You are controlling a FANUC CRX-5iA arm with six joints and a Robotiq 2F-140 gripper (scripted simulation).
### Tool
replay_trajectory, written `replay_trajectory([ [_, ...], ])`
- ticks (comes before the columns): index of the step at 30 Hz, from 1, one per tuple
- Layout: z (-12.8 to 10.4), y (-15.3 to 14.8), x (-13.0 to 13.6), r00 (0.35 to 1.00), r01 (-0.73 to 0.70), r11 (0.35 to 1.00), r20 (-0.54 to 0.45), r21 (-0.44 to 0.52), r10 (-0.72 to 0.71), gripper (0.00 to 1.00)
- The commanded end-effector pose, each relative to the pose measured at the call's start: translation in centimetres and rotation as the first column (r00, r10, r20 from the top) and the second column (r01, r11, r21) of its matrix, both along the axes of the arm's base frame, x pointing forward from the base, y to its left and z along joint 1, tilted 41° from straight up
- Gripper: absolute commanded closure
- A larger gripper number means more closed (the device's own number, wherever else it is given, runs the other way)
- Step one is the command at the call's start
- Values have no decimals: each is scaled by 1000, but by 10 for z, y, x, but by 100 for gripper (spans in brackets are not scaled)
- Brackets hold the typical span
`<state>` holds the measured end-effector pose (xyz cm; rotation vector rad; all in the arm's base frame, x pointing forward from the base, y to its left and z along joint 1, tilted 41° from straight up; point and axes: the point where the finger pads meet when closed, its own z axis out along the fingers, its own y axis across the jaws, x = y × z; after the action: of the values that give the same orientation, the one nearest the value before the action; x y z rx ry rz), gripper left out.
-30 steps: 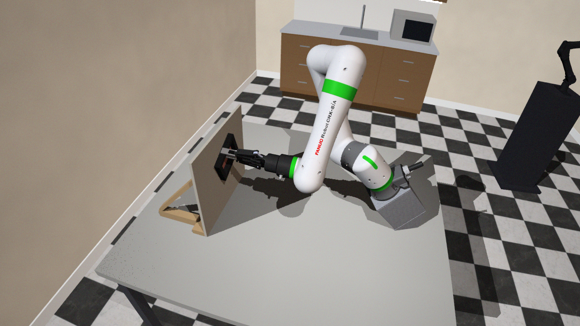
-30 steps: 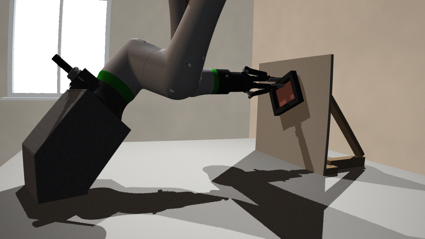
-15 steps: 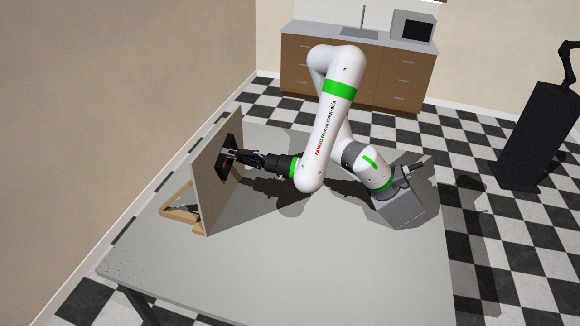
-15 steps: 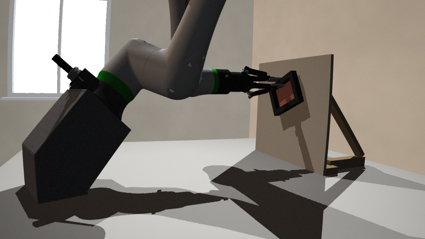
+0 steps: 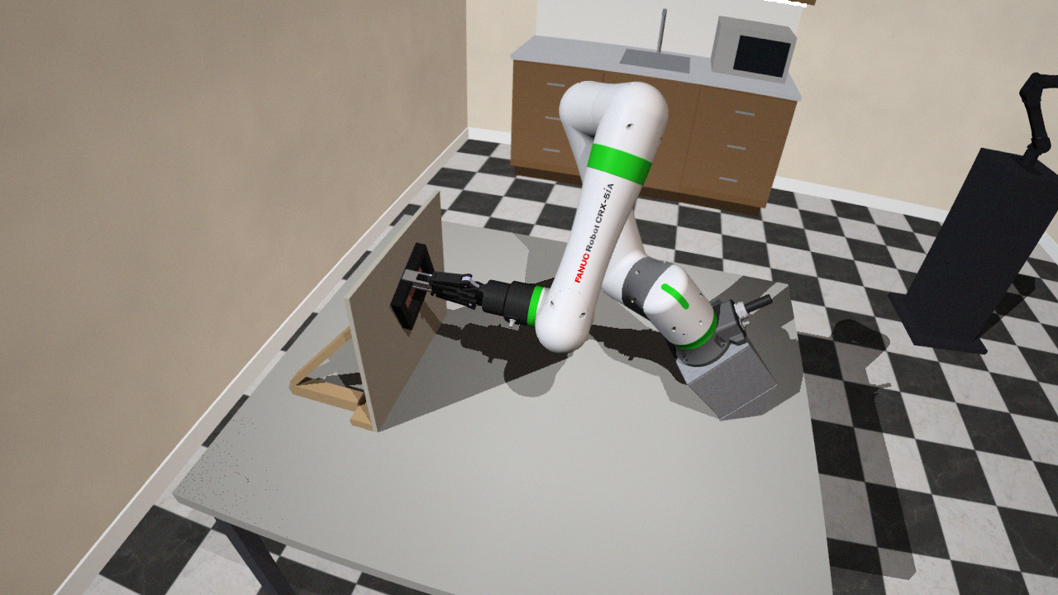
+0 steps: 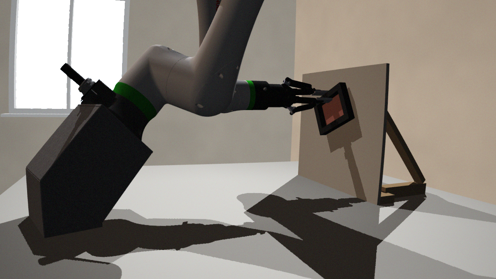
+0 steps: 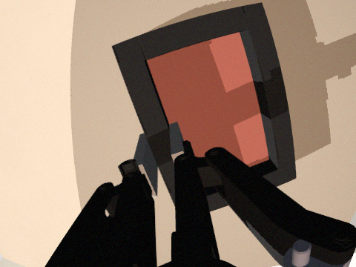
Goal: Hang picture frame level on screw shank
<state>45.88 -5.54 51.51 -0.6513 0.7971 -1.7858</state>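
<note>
The picture frame (image 6: 334,109) is black with a red picture. It sits tilted against the upright tan wall board (image 6: 347,131), and it also shows in the top view (image 5: 412,287) and the wrist view (image 7: 210,104). My gripper (image 6: 320,96) is shut on the frame's upper left edge, reaching in level from the left. It shows in the top view (image 5: 416,278) and in the wrist view (image 7: 165,153). The screw is hidden behind the frame.
The board stands on a wooden brace (image 5: 325,381) at the table's left side, with the brace leg behind it (image 6: 403,152). The arm's grey base block (image 5: 728,373) sits at the table's right. A black stand (image 5: 976,244) is on the floor beyond.
</note>
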Motion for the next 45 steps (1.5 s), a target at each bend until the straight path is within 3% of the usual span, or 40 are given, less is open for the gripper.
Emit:
replay_trajectory([
  [1,0,0,0,1000,0,1000,0,0,0,100],
  [45,1,-2,-1,1000,-22,999,9,28,22,100],
])
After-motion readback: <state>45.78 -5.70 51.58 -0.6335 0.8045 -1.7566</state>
